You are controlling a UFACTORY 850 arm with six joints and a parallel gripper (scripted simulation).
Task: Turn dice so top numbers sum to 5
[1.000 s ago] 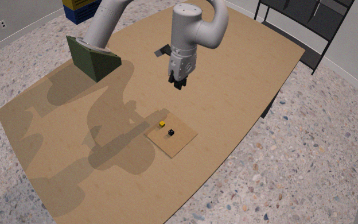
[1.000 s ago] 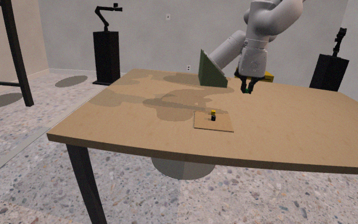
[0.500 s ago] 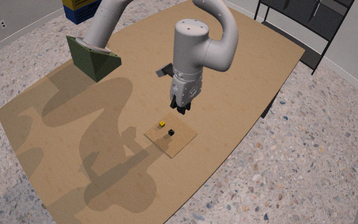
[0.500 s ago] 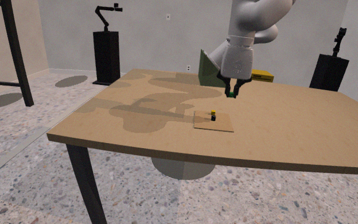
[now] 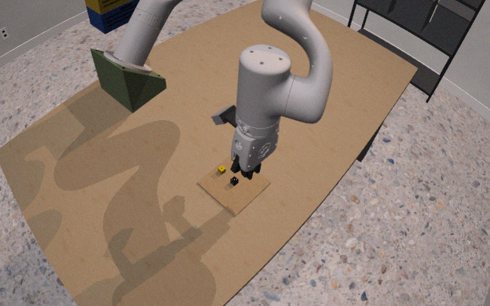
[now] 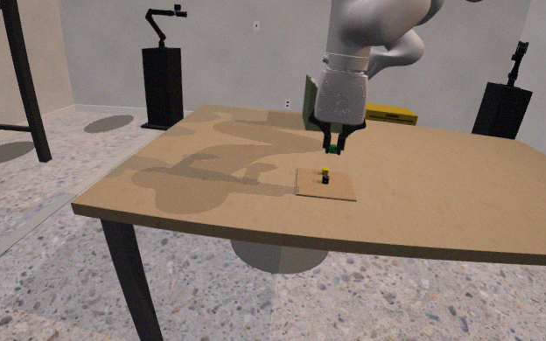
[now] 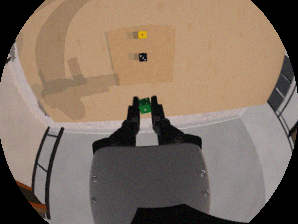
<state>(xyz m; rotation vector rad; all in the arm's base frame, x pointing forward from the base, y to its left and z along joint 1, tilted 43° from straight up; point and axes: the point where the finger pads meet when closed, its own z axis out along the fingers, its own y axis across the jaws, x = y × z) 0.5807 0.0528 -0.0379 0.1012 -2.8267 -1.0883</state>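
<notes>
My gripper (image 6: 333, 151) (image 7: 145, 103) is shut on the green die (image 6: 332, 149) (image 7: 145, 106) and holds it in the air above table height. In the top view the fingers mostly hide that die. The thin square wooden mat (image 5: 235, 202) (image 6: 311, 190) (image 7: 161, 70) lies flat on the table. The yellow die (image 5: 221, 169) (image 6: 325, 170) (image 7: 142, 34) sits on it and shows one pip on top in the wrist view. The black die (image 5: 234, 180) (image 6: 325, 179) (image 7: 143, 57) sits on it beside the yellow one; its white pips are too small to count surely.
The wooden table (image 5: 311, 165) (image 6: 434, 205) (image 7: 220, 60) extends around the mat. The arm's green wedge-shaped base (image 5: 118, 84) is at the table's far side from the mat. The arm's shadow falls across the table and reaches the mat's edge.
</notes>
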